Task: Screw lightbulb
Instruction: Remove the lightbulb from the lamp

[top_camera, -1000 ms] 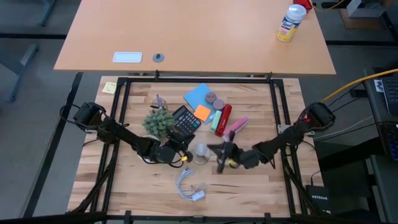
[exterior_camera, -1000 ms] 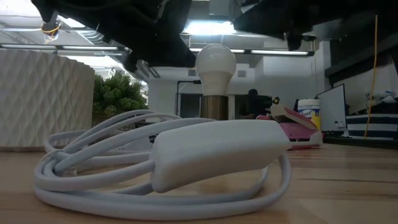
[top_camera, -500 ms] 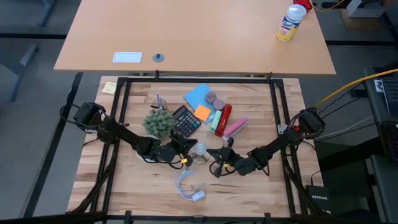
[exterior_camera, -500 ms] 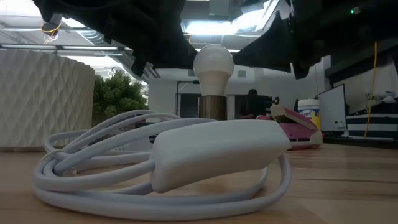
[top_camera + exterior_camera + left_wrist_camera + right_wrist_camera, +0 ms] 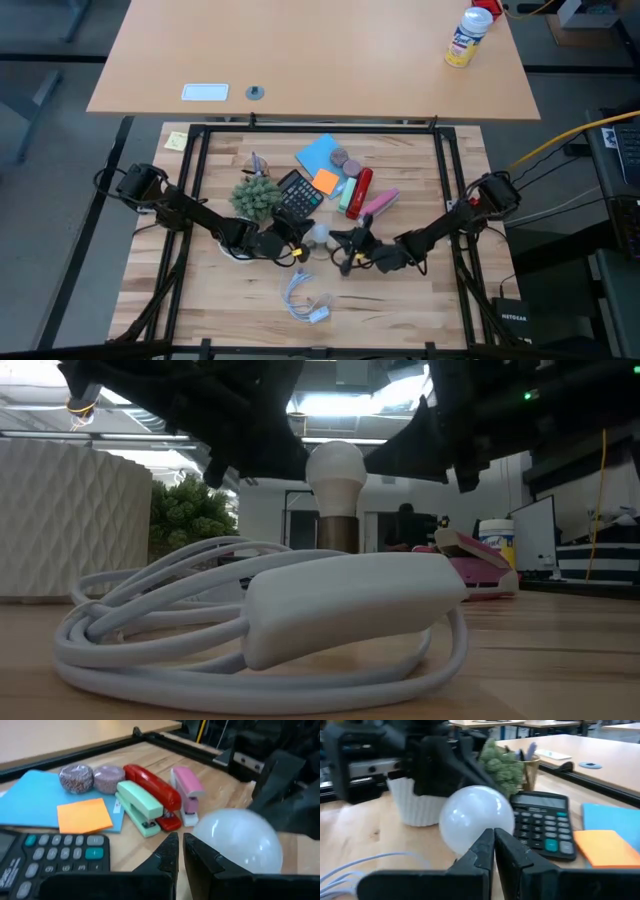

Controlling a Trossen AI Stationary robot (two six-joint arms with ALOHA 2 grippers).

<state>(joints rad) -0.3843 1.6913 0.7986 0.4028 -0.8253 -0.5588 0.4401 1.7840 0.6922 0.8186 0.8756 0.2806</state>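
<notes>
A pale butcher-block wooden surface (image 5: 180, 300) inside a black metal frame lies under me, with a tan desk beyond its far edge. Clutter fills the middle: a spiky green potted plant in a ribbed white pot (image 5: 256, 196), a black calculator with teal keys (image 5: 298, 193), a blue paper sheet (image 5: 318, 153) carrying an orange sticky pad (image 5: 325, 181), then red (image 5: 359, 190), mint green (image 5: 140, 808) and pink (image 5: 378, 204) staplers. A coiled white cable with its plug block (image 5: 303, 298) lies nearer the front edge.

The small white rounded lightbulb (image 5: 317, 235) stands upright in the middle of the surface on a brownish base, long axis vertical, globe on top. It sits between my two end effectors. My left end effector (image 5: 291, 249) is just beside it on its left, fingers pressed together and holding nothing. My right end effector (image 5: 344, 249) is close on the bulb's right, fingers also together and empty. Both are about equally near.

I judge neither yet grips the globe, so fingers must part first. Open room lies toward the front; the calculator and staplers crowd the far side.
</notes>
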